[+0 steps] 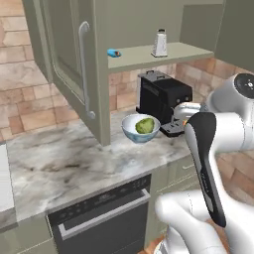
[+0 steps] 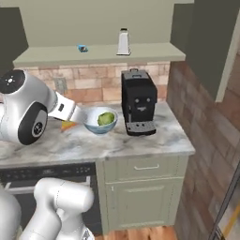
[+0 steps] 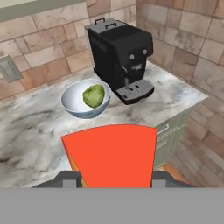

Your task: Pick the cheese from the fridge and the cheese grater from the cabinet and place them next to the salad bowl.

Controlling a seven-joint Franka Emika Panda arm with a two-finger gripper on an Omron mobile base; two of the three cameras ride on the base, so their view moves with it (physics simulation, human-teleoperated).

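Observation:
My gripper (image 3: 111, 178) is shut on the cheese (image 3: 111, 155), whose red-orange side faces the hand camera. It hangs over the marble counter, a short way to the near side of the salad bowl (image 3: 70, 99). The pale bowl (image 1: 130, 130) holds a green leafy lump, and an orange sliver of cheese (image 2: 69, 125) shows just left of the bowl (image 2: 91, 123). The silver cheese grater (image 1: 159, 43) stands upright on the open cabinet's shelf (image 1: 144, 59), above the counter; the right base view has the grater (image 2: 123, 42) too. The fridge is out of view.
A black coffee machine (image 1: 161, 96) stands right beside the bowl. A small blue object (image 1: 113, 52) lies on the shelf, left of the grater. The open cabinet door (image 1: 64, 59) juts out over the counter (image 1: 64, 158). The counter ends right of the machine (image 2: 187, 146).

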